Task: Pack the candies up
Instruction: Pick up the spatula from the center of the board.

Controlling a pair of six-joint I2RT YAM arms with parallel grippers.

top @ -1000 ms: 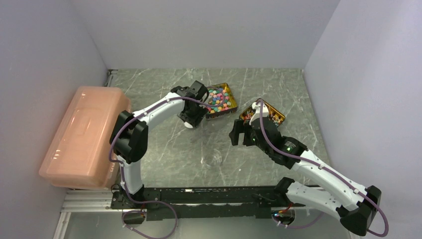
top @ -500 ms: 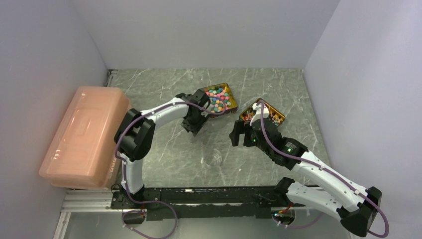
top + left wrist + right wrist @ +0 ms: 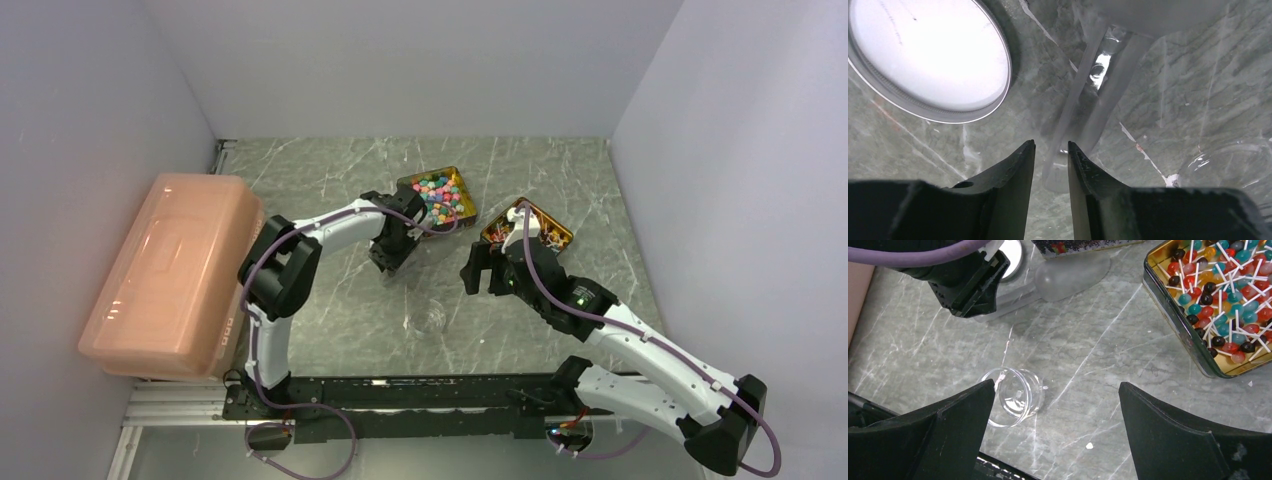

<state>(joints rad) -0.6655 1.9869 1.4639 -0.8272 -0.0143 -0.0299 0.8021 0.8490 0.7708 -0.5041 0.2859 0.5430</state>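
Note:
The candies (image 3: 438, 195), small multicoloured lumps, fill a gold tin (image 3: 466, 212) at the middle back. My left gripper (image 3: 396, 252) is low over the table just left of that tin. In the left wrist view its jaws (image 3: 1050, 150) are nearly together round the handle of a clear plastic scoop (image 3: 1098, 95) lying on the table. The scoop's bowl (image 3: 1070, 272) points toward the tin. My right gripper (image 3: 484, 270) is wide open and empty above the table, and a clear round jar (image 3: 1015, 397) stands upright below it.
A second gold tin (image 3: 1153, 285) holds round sweets on white sticks (image 3: 1223, 295), right of the right gripper. The jar's white lid (image 3: 923, 55) lies flat beside the left gripper. A large pink plastic box (image 3: 170, 270) stands at the table's left edge.
My left gripper has moved a little away from the tin's corner and down to the scoop handle. The white lid seen under it earlier is now covered from above. The right arm has not moved.

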